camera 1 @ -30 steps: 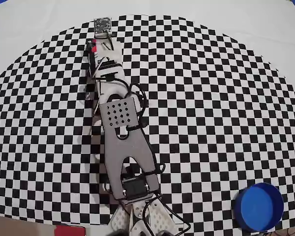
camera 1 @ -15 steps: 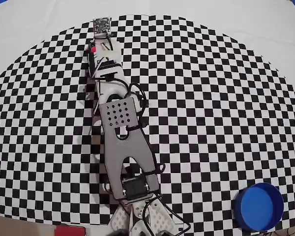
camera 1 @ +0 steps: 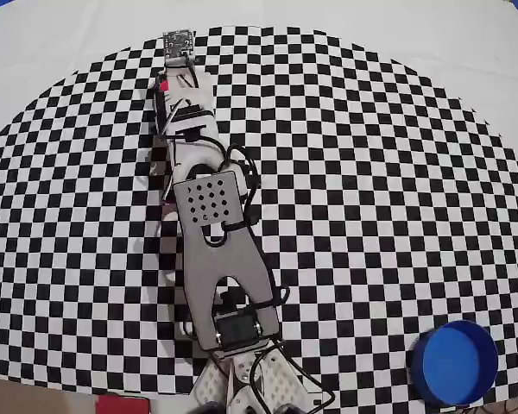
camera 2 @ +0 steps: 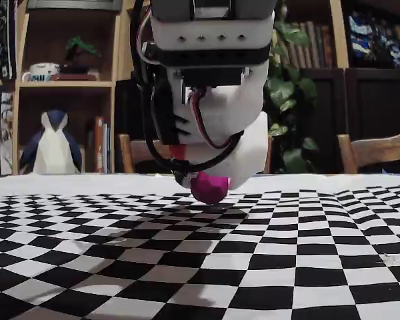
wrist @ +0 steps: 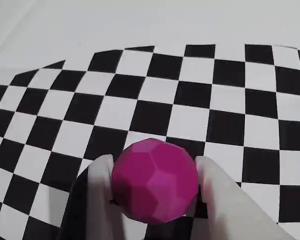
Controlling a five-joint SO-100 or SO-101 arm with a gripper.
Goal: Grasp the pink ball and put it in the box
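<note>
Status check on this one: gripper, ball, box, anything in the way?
Gripper shut on pink ball, ball just above the cloth. Box empty, far off near the arm's base. Nothing in the way.

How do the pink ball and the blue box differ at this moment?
The pink ball is magenta and faceted; the box is bright blue, a round tub with a raised rim. The ball sits between the fingers of the gripper, which press its sides; the box stands alone on the checkered cloth. In the overhead view the ball is almost hidden under the arm at the far end, the box in plain sight at the lower right. Both are rounded and single-coloured.
</note>
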